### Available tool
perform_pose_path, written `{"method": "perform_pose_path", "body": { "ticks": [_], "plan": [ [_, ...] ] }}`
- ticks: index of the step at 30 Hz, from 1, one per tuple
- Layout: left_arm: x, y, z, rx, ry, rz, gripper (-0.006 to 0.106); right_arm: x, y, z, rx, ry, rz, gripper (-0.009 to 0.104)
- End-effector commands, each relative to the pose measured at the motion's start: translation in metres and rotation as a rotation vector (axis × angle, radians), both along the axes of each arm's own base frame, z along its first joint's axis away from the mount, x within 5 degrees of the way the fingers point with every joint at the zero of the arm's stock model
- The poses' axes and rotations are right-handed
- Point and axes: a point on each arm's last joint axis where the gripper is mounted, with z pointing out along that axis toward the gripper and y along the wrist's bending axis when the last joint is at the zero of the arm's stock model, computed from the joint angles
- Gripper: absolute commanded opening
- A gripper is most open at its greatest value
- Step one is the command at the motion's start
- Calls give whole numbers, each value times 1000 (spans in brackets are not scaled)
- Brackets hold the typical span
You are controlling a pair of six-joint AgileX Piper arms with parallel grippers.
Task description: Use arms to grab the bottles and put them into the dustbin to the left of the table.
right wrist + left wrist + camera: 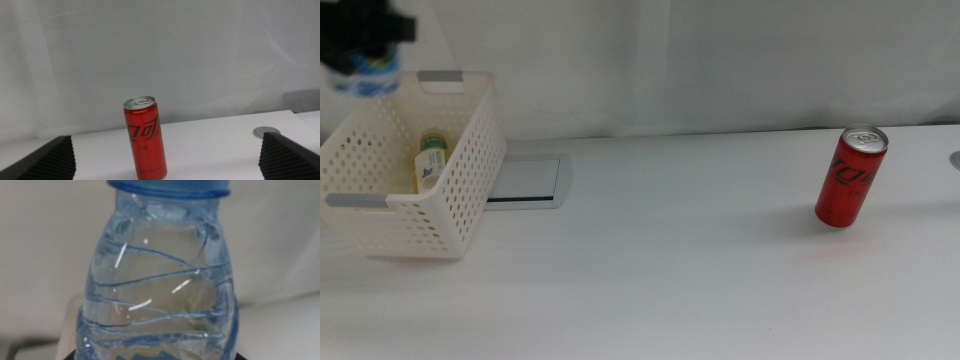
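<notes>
White bench (670,260) with grey inset panel (525,180), pale wall behind. One red can (850,176) upright at right, dark script on its side, not readable. One dustbin (470,190) at left, holding one yellow bottle (430,160), green label. One clear bottle (368,78) – blue cap shows only in the wrist view – gripped by left claw (360,35) above the dustbin. Right claw (167,155) wide open, empty, facing the can
</notes>
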Motion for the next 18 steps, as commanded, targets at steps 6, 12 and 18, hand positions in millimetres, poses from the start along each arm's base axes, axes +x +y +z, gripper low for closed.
{"method": "perform_pose_path", "body": {
  "ticks": [6, 12, 18],
  "plan": [
    [-4, 11, -5, -9, 116, 113, -3, -1, 0, -9, -11, -17, -6, 103],
    [6, 17, -25, 5, 217, 187, -3, -1, 0, -9, -11, -17, -6, 103],
    [27, 18, -49, -6, 243, 192, -3, -1, 0, -9, -11, -17, -6, 103]
  ]
}}
